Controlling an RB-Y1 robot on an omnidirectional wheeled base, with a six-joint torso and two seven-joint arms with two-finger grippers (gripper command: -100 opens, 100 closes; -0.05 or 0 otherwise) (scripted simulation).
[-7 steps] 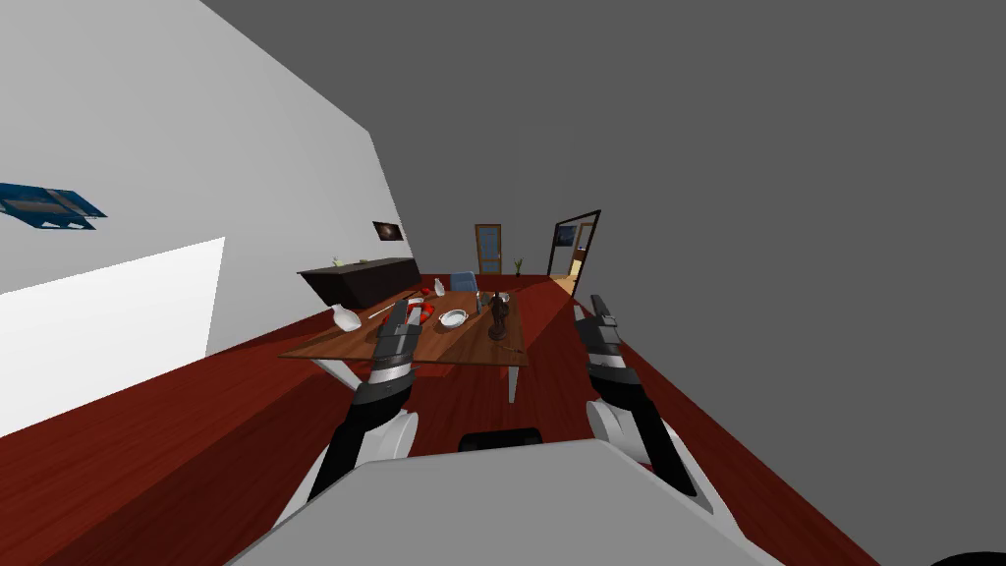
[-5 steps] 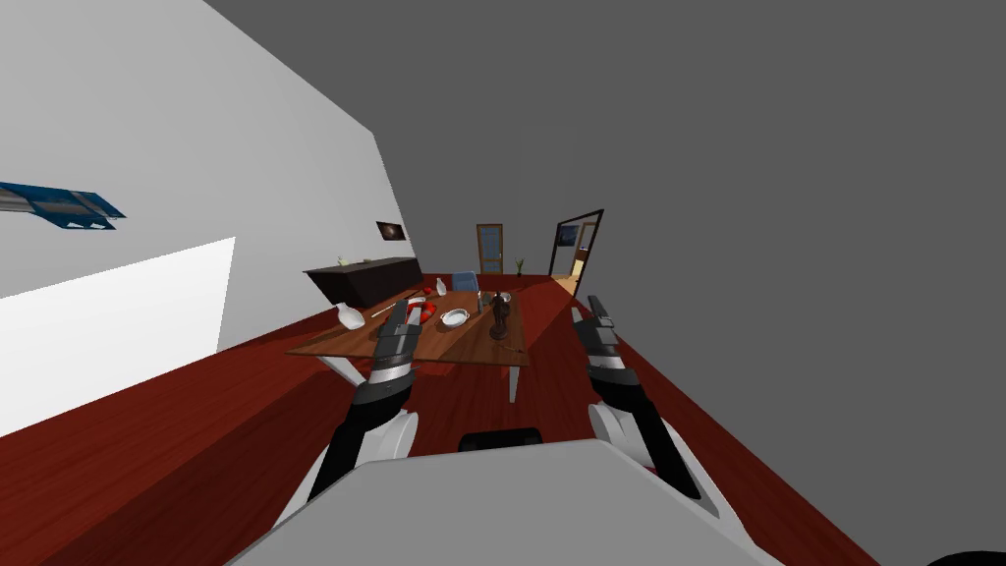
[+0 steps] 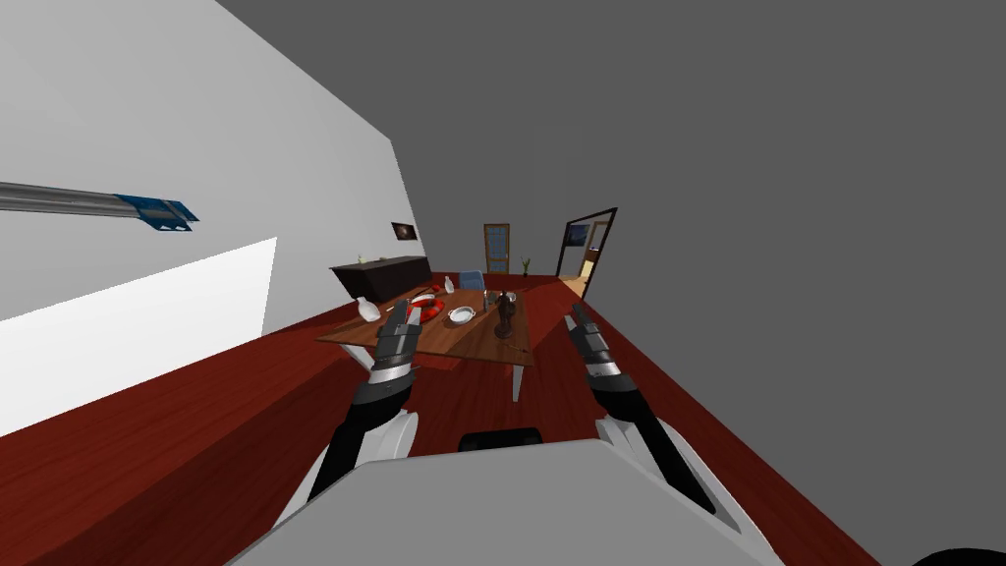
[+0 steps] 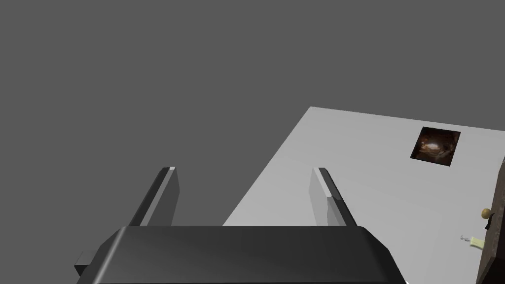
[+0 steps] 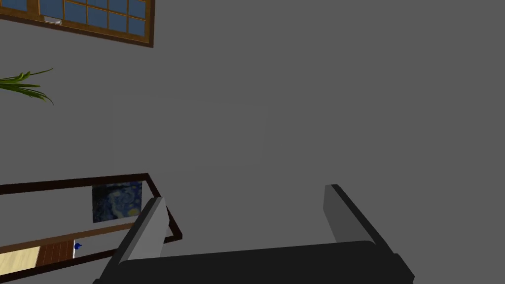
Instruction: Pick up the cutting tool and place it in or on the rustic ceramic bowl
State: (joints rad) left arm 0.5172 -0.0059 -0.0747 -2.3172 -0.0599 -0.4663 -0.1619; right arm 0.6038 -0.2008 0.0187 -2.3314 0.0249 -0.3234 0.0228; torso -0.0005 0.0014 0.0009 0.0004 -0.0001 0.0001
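Left gripper (image 4: 245, 170) and right gripper (image 5: 246, 192) splayed and empty, table (image 3: 452, 340) far off at 12 o'clock with white bowl (image 3: 461, 314); cutting tool too small to identify, so wrong-item grab likely.

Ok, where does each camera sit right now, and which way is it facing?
Head view: on the head, looking down and forward at the wooden table; left gripper and right gripper show.
Left wrist view: left hand, facing walls; own fingers open.
Right wrist view: right hand, facing a grey wall; own fingers open.
Shared: head and wrist views show both grippers.
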